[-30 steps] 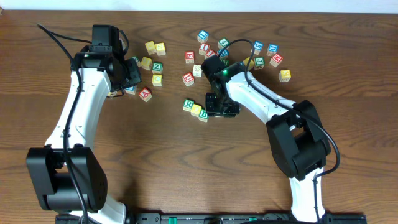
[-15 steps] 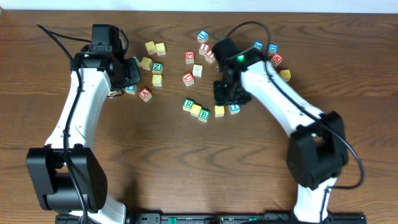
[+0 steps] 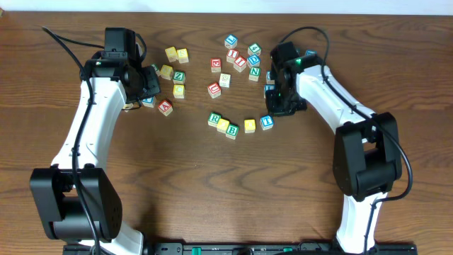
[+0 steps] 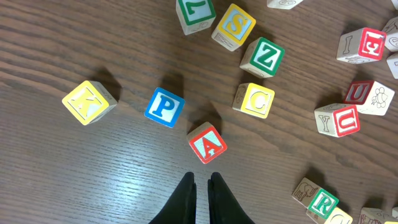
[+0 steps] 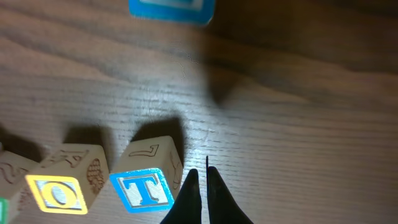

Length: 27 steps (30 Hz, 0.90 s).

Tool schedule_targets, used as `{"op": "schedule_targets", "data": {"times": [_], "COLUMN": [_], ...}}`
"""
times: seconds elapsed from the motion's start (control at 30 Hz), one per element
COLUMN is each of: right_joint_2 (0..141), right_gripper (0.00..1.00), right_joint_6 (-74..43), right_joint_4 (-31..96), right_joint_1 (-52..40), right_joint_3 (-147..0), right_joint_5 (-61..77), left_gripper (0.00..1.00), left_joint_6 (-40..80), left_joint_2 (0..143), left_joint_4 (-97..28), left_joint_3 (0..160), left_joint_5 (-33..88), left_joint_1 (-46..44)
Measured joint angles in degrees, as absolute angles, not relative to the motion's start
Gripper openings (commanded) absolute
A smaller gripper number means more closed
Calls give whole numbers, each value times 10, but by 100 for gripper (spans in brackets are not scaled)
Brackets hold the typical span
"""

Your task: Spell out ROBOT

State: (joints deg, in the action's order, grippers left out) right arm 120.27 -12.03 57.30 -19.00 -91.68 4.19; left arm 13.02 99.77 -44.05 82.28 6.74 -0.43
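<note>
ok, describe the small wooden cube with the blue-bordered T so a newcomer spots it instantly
On the brown wooden table, find the short curved row of small wooden letter cubes near the middle. The blue-bordered T cube is the row's end nearest the right gripper, beside the yellow-bordered O cube; it is the row's only blue one.

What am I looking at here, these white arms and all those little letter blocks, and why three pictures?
Two white robot arms stand at a wooden table. One picture looks down from above; the other two come from a camera on each wrist, so the dark prongs at the bottom are that arm's own fingers. Wooden alphabet cubes lie scattered on the table. Near the middle, five form a loose row: R, a yellow cube, B, O, T. The left gripper is shut near a red A cube; the right gripper is shut beside the T. Neither holds anything.
</note>
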Motion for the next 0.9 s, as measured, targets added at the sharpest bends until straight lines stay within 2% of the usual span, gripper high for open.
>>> {"op": "schedule_targets", "data": {"times": [0.27,0.9], "right_joint_2": [1203,1203], "right_gripper": [1,1], "right_joint_6": [-93,-122], "right_joint_4": [531,522], "right_joint_1": [-190,-216], "right_joint_3": [-876,-865], "right_joint_5": [80,145], "left_gripper": [9,9], "left_joint_6": [130,130], "left_joint_2": [998,998], "left_joint_4": [-441,-441], "left_joint_3": [823,823], "left_joint_5": [67,67], "left_joint_1": [-4,-4]}}
